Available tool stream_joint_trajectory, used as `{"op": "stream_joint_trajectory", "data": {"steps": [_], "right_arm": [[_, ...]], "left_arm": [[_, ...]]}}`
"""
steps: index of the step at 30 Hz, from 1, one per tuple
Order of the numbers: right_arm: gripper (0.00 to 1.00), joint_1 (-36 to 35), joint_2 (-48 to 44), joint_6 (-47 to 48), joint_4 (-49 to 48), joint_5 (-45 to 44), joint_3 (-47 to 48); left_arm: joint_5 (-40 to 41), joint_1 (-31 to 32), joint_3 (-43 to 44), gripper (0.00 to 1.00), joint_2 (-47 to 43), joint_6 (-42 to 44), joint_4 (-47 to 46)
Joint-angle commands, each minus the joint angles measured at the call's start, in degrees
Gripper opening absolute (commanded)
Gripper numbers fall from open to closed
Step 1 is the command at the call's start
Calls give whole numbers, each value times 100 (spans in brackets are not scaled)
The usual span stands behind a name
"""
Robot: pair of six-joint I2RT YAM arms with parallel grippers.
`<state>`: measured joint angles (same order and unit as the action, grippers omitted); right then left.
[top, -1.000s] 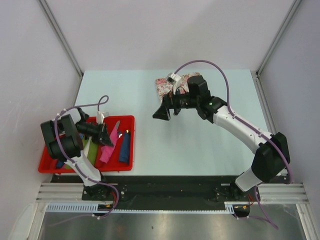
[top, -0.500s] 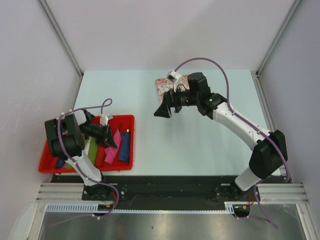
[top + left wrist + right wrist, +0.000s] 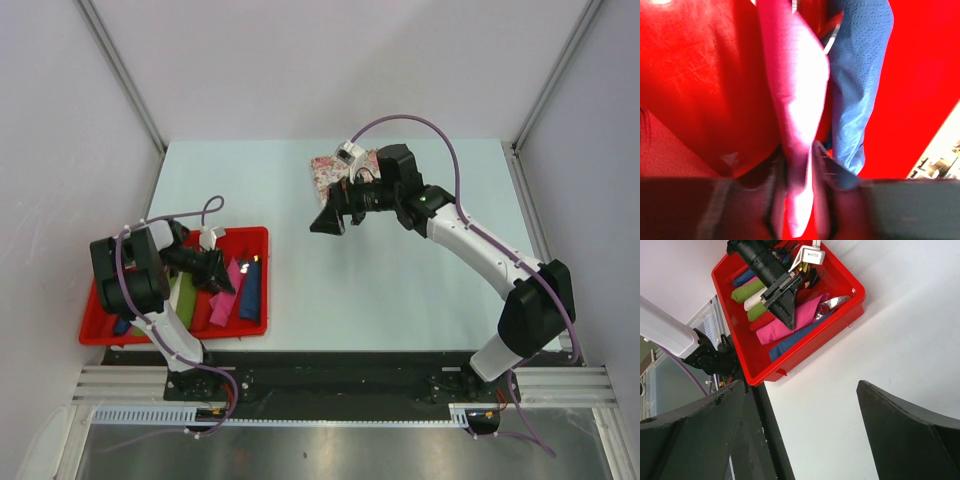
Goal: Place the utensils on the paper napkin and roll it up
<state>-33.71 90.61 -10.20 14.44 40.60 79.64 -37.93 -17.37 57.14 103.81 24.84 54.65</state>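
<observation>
The right gripper [image 3: 801,383] has its dark fingers wide apart above the white table [image 3: 880,340]. Beyond them sits a red tray [image 3: 842,282], where the left gripper [image 3: 789,320] meets the paper napkin [image 3: 807,315]. A blue napkin [image 3: 790,342], green rolls [image 3: 747,291] and a shiny metal end [image 3: 832,303] lie close by

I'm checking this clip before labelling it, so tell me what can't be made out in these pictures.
Any utensils inside the pink napkin: paper hides them; right wrist view shows only a silvery tip beside it.
Left tool's grip on the napkin: left wrist view blurred, fingers cut by the bottom edge.
Floral mat: top view, right arm covers part.
Red tray's left end: top view, left arm covers it.
</observation>
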Motion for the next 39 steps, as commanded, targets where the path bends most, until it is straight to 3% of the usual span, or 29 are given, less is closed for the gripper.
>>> {"op": "stream_joint_trajectory", "data": {"steps": [1, 4, 11, 12, 17, 20, 25, 26, 29, 31, 32, 39], "right_arm": [[100, 40, 10, 79, -37, 106, 289], [100, 40, 18, 62, -46, 141, 289], [100, 32, 53, 62, -108, 194, 316], [100, 32, 62, 53, -116, 203, 324], [100, 32, 80, 44, -152, 220, 325], [100, 40, 80, 53, -152, 238, 316], [100, 49, 54, 202, -99, 212, 316], [100, 49, 53, 228, -64, 177, 324], [100, 163, 36, 308, -11, 71, 298], [100, 251, 36, 325, -29, 1, 298], [100, 356, 36, 334, -29, -69, 307], [99, 1005, -183, 501, -37, -535, 237]], "left_arm": [[163, 23, -19, 35, -88, -401, -174], [234, 23, -19, 45, -299, -427, -227], [550, 93, 25, 50, -817, -454, -289], [620, 128, 42, 54, -871, -419, -280], [1006, 146, 95, 54, -1205, -208, -236], [1060, 172, 139, 49, -1249, 90, -52], [428, 190, 174, 57, -1722, 811, 247], [192, 190, 235, 63, -1837, 847, 256], [242, 373, 647, 72, -2285, 759, 107], [707, 777, 1052, 80, -2574, 392, -190], [804, 874, 1184, 99, -2655, 216, -322], [1438, 1893, 3123, 100, -2269, -1093, -552]]}}
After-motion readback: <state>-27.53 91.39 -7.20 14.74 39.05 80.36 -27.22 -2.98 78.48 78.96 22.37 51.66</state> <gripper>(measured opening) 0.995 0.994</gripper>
